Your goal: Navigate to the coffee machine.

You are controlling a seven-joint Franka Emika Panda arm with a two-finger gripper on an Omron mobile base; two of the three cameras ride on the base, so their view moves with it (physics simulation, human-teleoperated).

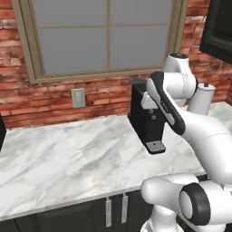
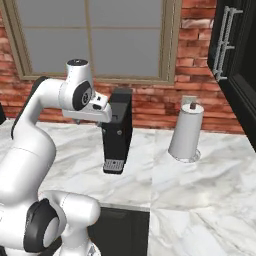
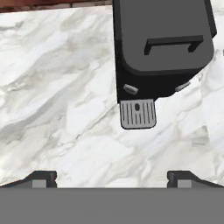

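This is a home kitchen: a white marble counter point(image 1: 68, 154) runs along a red brick wall point(image 1: 41, 102) under a framed window point(image 1: 104, 36), with dark cabinets point(image 1: 81, 217) below, a coffee machine point(image 2: 119, 127) and a paper towel roll point(image 2: 187, 132) near the counter's back edge.

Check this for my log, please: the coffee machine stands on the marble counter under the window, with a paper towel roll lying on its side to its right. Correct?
Not quite. The paper towel roll stands upright on its holder, as the right base view shows. The rest holds: the coffee machine stands on the marble counter under the window, roll to its right.

Bright, even rendered light; soft shadows, slightly blurry.
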